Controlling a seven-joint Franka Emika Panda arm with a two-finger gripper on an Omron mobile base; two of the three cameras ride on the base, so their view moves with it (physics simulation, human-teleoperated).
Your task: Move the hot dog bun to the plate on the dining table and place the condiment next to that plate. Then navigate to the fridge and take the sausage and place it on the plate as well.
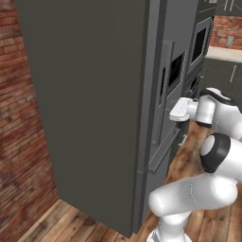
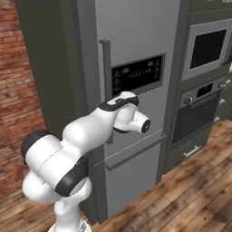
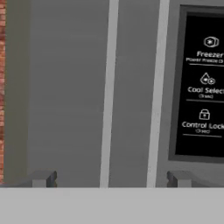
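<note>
The grey fridge [image 2: 136, 36] stands shut in front of me, so the sausage is hidden. Its vertical door handle [image 2: 106, 68] runs down the hand view as a long grey bar [image 3: 133, 87]. My gripper [image 3: 111, 178] is open, its fingertips [image 3: 43, 178] spread wide on either side of the handle, a short way off the door and holding nothing. In the left base view the white hand [image 1: 182, 109] reaches toward the door front. The bun, the condiment, the plate and the dining table are out of view.
A black control panel [image 3: 203, 87] sits on the door right of the handle. A built-in microwave [image 2: 208, 45] and oven [image 2: 199, 108] stand to the fridge's right. A brick wall [image 2: 18, 90] is on the left, above the wooden floor [image 2: 190, 181].
</note>
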